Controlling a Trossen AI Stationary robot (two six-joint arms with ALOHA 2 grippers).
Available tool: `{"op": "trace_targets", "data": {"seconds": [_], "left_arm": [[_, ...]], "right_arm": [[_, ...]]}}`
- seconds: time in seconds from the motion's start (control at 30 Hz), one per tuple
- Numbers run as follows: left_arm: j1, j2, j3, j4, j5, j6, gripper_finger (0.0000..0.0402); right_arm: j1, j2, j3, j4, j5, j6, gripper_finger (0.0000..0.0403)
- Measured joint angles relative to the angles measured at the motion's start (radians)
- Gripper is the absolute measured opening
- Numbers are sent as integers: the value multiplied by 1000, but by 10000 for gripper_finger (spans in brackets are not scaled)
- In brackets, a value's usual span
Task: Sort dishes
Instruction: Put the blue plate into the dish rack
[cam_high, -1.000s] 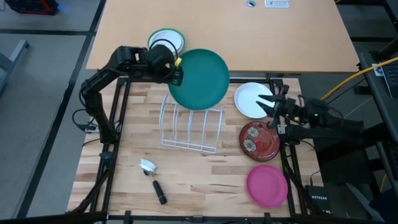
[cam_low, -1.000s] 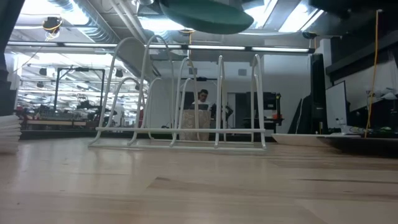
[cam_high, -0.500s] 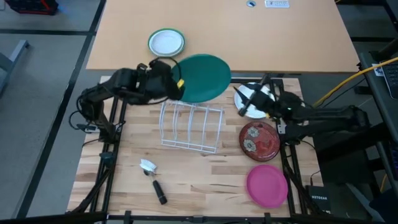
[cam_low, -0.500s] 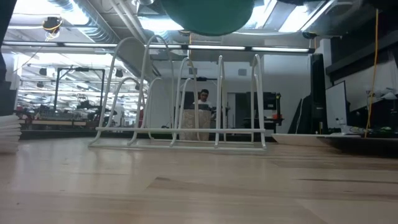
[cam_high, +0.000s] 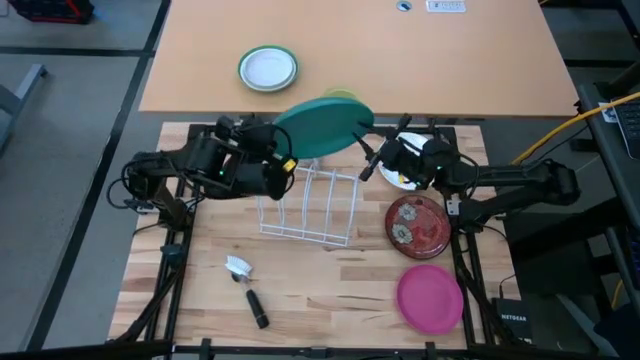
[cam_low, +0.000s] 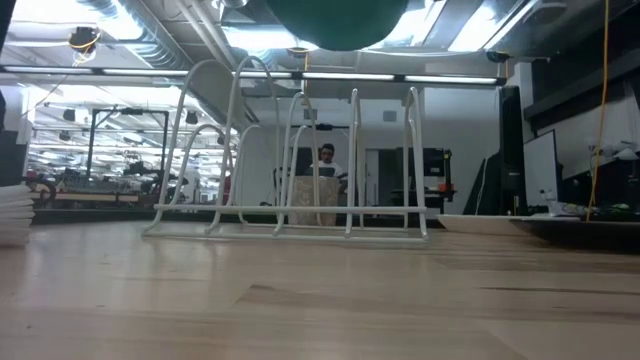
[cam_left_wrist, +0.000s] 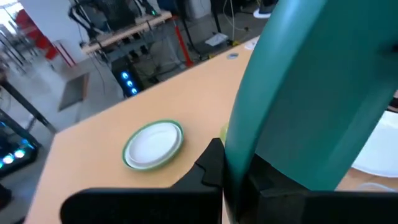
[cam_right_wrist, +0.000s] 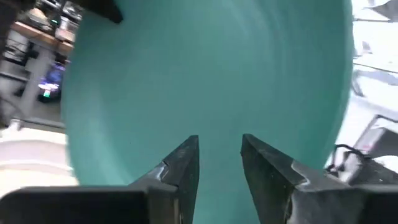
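High view: the left gripper (cam_high: 283, 166) is clamping the rim of the large teal-green plate (cam_high: 322, 126), holding it tilted in the air above the far end of the white wire dish rack (cam_high: 306, 203). In the left wrist view its fingers (cam_left_wrist: 211, 165) are pinching the plate's edge. The right gripper (cam_high: 368, 163) is sitting just beside the teal plate's other edge, and in the right wrist view its two fingers (cam_right_wrist: 180, 168) are standing apart with the teal face filling the space ahead; whether they are touching it is hard to say.

One rack is standing on the wooden table (cam_high: 330, 290), its slots holding nothing. Four dinner plates are showing: the teal one aloft, the white plate (cam_high: 412, 164) lying under the right arm and largely covered by it, the dark red flowered plate (cam_high: 420, 224) just beside it toward the near side, and the magenta plate (cam_high: 429, 297) nearer still, apart from the red one. One dish brush (cam_high: 246, 288) is lying in front of the rack. One small green-rimmed white plate (cam_high: 267, 69) is resting on the tan table (cam_high: 460, 60) beyond, and a sliver of a lime-green dish (cam_high: 342, 95) is peeking out behind the teal plate.

In the low view only the teal plate's lower edge is showing, cut off at the top.
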Motion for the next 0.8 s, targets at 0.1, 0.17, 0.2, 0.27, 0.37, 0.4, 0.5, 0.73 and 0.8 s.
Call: {"op": "trace_targets", "data": {"seconds": [0.1, 0.17, 0.2, 0.27, 0.37, 0.4, 0.5, 0.73, 0.8], "left_arm": [[4, 0, -13, 4, -29, 2, 0], [16, 0, -16, 1, -35, 10, 0], [22, 0, -18, 2, -43, 13, 0], [30, 0, -24, 0, -47, 24, 0], [40, 1, -31, 0, -49, 30, 0], [42, 2, -31, 1, -48, 34, 0], [44, 1, -31, 1, -48, 34, 0], [25, 1, -31, 2, -44, 24, 0], [16, 1, -31, 4, -42, 14, 0]], "right_arm": [[22, -1, 0, 2, -85, 43, 127], [44, -1, 0, 8, -107, 37, 127], [56, -2, 0, 9, -104, 30, 127], [81, -10, 0, 5, -64, -12, 127], [116, -34, 0, 8, 27, -76, 127], [129, -43, 0, 10, 53, -99, 127], [159, -73, 0, 12, 122, -177, 127], [160, -87, -1, 51, 280, -306, 127], [151, -87, -1, 58, 290, -323, 127]]}}
